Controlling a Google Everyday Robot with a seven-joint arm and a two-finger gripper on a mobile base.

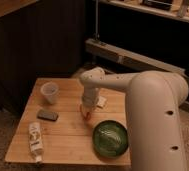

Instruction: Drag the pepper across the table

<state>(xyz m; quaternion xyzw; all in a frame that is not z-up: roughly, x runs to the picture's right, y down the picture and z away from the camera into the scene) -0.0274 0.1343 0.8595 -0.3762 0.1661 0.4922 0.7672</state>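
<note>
Fingers [86, 111] of the gripper [87, 113] pointed down at the middle of the table [68, 131], tips at the pepper; whether clenched on it or merely touching, cannot tell. Pepper seen only as a small red-orange spot at the fingertips, against the wooden planks. Pale block [101, 102] just behind and to the right of the fingers, partly hidden by the wrist. Green bowl [110, 138] near, in front and to the right. Dark flat object [47, 115] to the left, clear cup [49, 92] farther left and behind. Bottle [35, 141] lying on its side well apart, front left. Large white arm [153, 115] entering from the right.
</note>
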